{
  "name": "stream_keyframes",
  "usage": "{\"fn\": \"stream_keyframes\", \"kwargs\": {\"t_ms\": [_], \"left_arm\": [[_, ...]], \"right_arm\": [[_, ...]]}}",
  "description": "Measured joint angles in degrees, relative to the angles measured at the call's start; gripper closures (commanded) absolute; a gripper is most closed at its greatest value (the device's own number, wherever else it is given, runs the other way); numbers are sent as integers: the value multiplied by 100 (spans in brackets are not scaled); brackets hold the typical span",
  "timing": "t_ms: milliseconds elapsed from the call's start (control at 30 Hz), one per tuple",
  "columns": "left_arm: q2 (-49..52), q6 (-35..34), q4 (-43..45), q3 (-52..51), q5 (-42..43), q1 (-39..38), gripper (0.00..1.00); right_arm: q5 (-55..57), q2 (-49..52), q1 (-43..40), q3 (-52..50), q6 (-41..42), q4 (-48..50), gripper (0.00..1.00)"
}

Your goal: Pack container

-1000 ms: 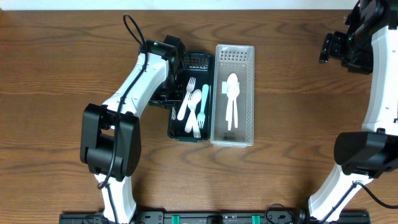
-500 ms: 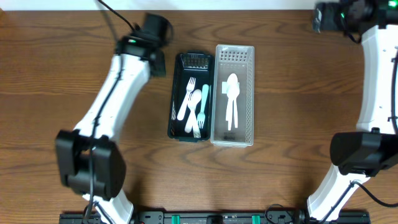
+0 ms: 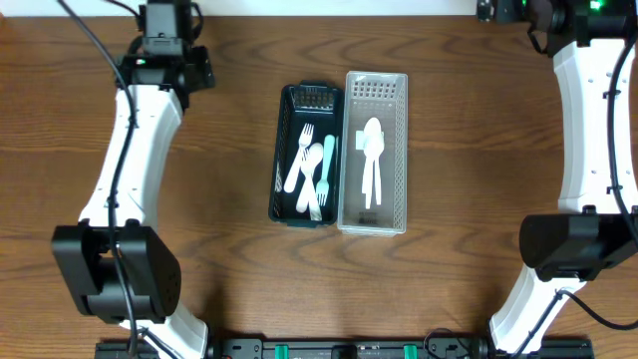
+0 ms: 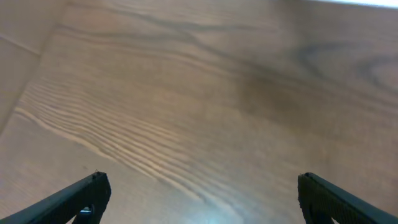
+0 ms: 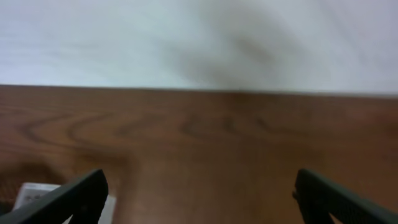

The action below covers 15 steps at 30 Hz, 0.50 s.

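Black tray of forks sits against the white basket of spoons mid-table. Left gripper is well apart toward the far left, right gripper toward the far right. Both are spread wide, holding nothing.

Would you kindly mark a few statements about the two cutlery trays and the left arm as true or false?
1. The forks lie in the dark tray. True.
2. The spoons lie in the dark tray too. False: they lie in the white tray.
3. In the overhead view, the white tray stands beside the dark tray, on its right. True.
4. On the left arm, the jaws clamp a fork. False: they stand open and empty.
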Motion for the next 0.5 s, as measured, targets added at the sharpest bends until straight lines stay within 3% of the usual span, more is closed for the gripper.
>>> {"fn": "stream_keyframes", "kwargs": {"t_ms": [167,333,500], "left_arm": [[-737,127,-46,-199,345,-22,2],[-2041,146,483,-885,739,-35,2],[-3456,275,1576,-2522,988,-157,2]], "right_arm": [[155,-442,-234,-710,238,68,1],[227,-1934,-319,-2787,393,846,1],[243,-3790,-308,-5147,485,2076,1]]}}
